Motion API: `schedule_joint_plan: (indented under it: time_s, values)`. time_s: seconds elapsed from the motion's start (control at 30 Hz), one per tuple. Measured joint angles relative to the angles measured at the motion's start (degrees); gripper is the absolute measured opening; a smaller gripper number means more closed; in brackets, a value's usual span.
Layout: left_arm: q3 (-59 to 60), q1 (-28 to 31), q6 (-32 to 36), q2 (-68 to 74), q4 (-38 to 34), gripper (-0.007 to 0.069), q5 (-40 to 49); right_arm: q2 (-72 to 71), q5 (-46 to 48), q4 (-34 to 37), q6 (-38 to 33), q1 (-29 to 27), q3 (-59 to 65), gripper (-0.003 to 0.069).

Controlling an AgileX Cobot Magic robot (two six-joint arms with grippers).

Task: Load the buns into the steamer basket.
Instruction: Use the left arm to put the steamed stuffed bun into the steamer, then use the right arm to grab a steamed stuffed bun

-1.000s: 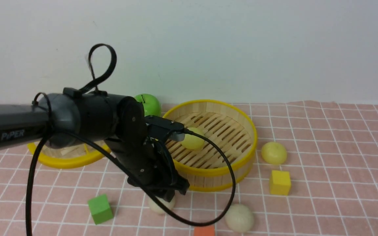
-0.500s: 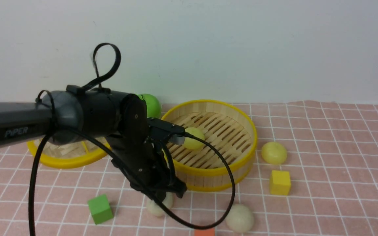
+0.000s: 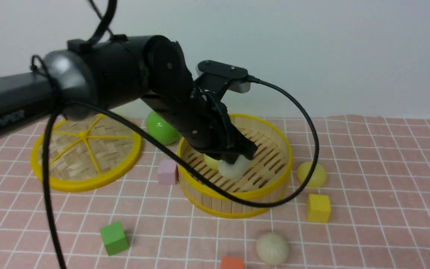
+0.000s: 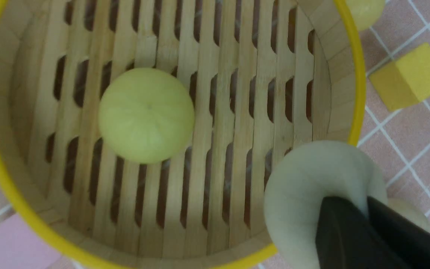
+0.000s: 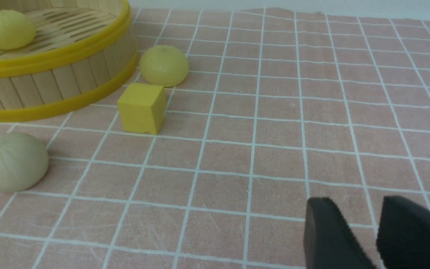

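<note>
at the left of the front view the woven lid [image 3: 86,149] lies flat on the checked cloth [image 3: 368,168], out of the way. the left gripper [image 3: 233,158] reaches in from that side and hangs over the steamer basket [image 3: 288,153] in mid-frame, its fingers pinched nearly together into a soft off-white bun [image 3: 233,169].

the relation that matters: the bun hangs straight below the fingertips. in the front view it is over the basket's inside, just beside the pale yellow bun [image 3: 209,161] lying there. the left wrist view is less sure. it shows the held bun at lower right, over the basket's rim rather than its middle. my judgement is that a release wants a small shift inward first, or the bun may clip the rim and roll out.

further right, a second yellow bun [image 3: 312,174] sits on the cloth near the basket wall. a second off-white bun [image 3: 272,248] lies low in the frame. the right gripper [image 5: 357,204] is empty with jaws partly apart, and looks the nearer to both.
</note>
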Motion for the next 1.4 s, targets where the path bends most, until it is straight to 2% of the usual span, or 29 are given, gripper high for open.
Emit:
schedule_joint_plan:
  time_s: [0.4,0.53,0.6,0.7,0.73,0.77,0.83,0.87,0.9,0.97,1.03,1.1,1.17,1.23,1.27,1.33,1.4]
  values:
    - [-3.79,0.00,1.56,10.71,-0.22,-0.0003,-2.83,0.00,0.00,0.00,0.00,0.00,0.00,0.0240]
    - [-3.94,0.00,1.56,10.99,-0.23,0.0039,-2.53,0.00,0.00,0.00,0.00,0.00,0.00,0.0240]
    - [-4.24,0.00,1.56,10.99,-0.23,0.0103,-2.38,0.00,0.00,0.00,0.00,0.00,0.00,0.0240]
    - [-5.23,0.00,0.76,10.99,-0.23,0.0237,-0.72,0.00,0.00,0.00,0.00,0.00,0.00,0.0240]
    - [-5.36,0.00,0.70,10.99,-0.23,0.0237,-0.56,0.00,0.00,0.00,0.00,0.00,0.00,0.0240]
    - [-6.61,0.00,-0.08,10.78,-0.29,0.0321,1.33,0.00,0.00,0.00,0.00,0.00,0.00,0.0240]
    - [-8.39,0.00,-0.85,9.83,-0.29,0.0394,3.74,0.00,0.00,0.00,0.00,0.00,0.00,0.0240]
    - [-8.59,0.00,-0.85,9.67,-0.29,0.0401,4.02,0.00,0.00,0.00,0.00,0.00,0.00,0.0240]
    - [-10.25,0.00,-1.06,7.99,-0.29,0.0445,6.22,0.00,0.00,0.00,0.00,0.00,0.00,0.0240]
    - [-11.70,0.00,-1.47,5.54,-0.76,0.0464,8.56,0.00,0.00,0.00,0.00,0.00,0.00,0.0240]
    - [-12.31,0.00,-2.34,2.65,-1.36,0.0451,11.46,0.00,0.00,0.00,0.00,0.00,0.00,0.0240]
    - [-12.43,0.00,-3.29,1.00,-1.53,0.0407,14.21,0.00,0.00,0.00,0.00,0.00,0.00,0.0240]
    - [-12.22,0.00,-3.99,-1.08,-1.52,0.0269,19.98,0.00,0.00,0.00,0.00,0.00,0.00,0.0240]
    - [-11.10,0.00,-4.03,-2.34,-1.52,0.0158,22.20,0.00,0.00,0.00,0.00,0.00,0.00,0.0240]
    - [-9.37,0.00,-4.03,-3.89,-1.52,0.0070,22.86,0.00,0.00,0.00,0.00,0.00,0.00,0.0240]
    - [-6.55,0.00,-4.03,-6.56,-1.46,-0.0003,22.58,0.00,0.00,0.00,0.00,0.00,0.00,0.0240]
    - [-2.10,0.00,-4.03,-11.27,-1.09,-0.0014,20.83,0.00,0.00,0.00,0.00,0.00,0.00,0.0240]
